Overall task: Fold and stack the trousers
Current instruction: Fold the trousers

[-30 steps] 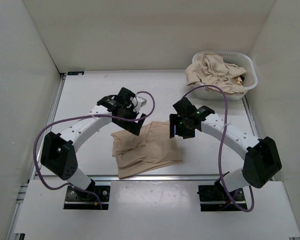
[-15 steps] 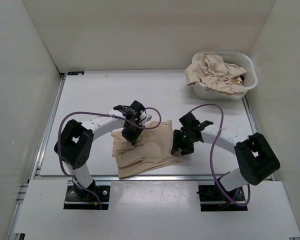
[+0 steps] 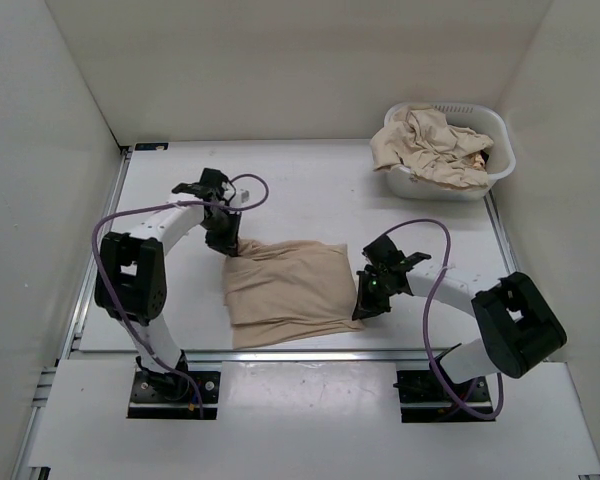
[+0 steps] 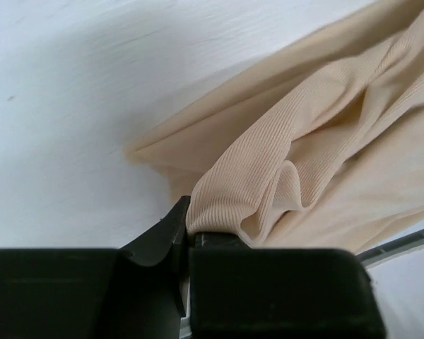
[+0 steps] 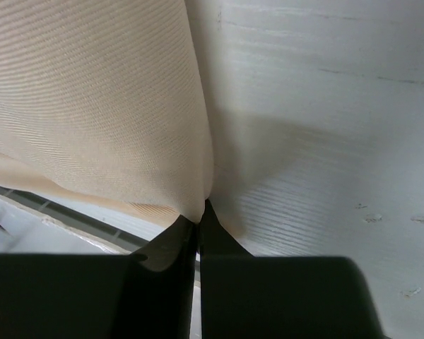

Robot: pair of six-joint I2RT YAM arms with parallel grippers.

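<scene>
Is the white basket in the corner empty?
No, a crumpled heap of beige cloth fills the white basket and spills over its rim.

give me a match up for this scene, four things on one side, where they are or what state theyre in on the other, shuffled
Things
1. left pincer
2. right pincer
3. white basket
4. spread trousers

Places or states
a. at the far right corner of the table, piled with crumpled trousers
b. shut on the spread trousers' right edge
c. lying on the table, held at two sides
d. shut on the spread trousers' far left corner

Pairs: 1-d, 2-b, 3-a, 4-c
</scene>
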